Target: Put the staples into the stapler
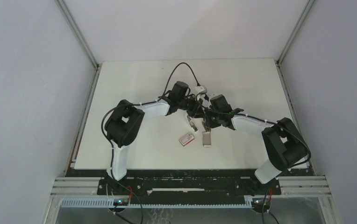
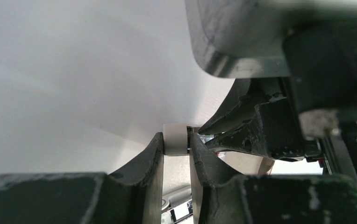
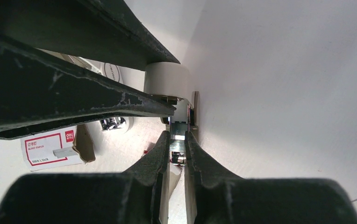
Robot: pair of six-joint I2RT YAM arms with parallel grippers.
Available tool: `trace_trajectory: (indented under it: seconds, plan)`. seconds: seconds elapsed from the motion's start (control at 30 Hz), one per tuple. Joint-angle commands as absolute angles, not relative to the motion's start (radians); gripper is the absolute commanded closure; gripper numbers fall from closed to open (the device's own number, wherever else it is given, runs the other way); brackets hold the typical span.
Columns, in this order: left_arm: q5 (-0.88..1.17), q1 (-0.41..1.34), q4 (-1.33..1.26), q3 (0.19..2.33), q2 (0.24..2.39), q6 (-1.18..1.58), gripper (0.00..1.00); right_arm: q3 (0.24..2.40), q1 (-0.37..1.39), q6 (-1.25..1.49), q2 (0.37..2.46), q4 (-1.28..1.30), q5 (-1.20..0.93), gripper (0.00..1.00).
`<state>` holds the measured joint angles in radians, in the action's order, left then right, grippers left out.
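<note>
The small white stapler [image 1: 193,122] is held above the table between the two grippers. My left gripper [image 2: 175,140] is shut on its white plastic body [image 2: 175,138], which also shows in the right wrist view [image 3: 166,79]. My right gripper [image 3: 178,137] is shut on a silvery strip of staples [image 3: 177,145], right at the stapler's dark metal channel [image 3: 181,122]. In the top view the left gripper [image 1: 196,111] and the right gripper [image 1: 206,117] meet tip to tip. The grey staple tray [image 1: 207,139] lies on the table below them.
The red-and-white box sleeve [image 1: 186,138] lies just left of the tray and also shows in the right wrist view [image 3: 50,149]. A black cable [image 1: 181,70] loops behind the left arm. The white table [image 1: 134,84] has grey walls on three sides.
</note>
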<state>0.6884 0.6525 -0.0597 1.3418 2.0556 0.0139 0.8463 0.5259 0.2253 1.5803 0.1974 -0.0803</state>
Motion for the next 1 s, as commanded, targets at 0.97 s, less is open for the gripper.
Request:
trace_trajectory:
  seconds: [0.97]
  plan:
    - [0.722,0.660,0.012,1.430,2.067,-0.055,1.00,0.891,0.523,0.199,1.552,0.210,-0.095,0.93]
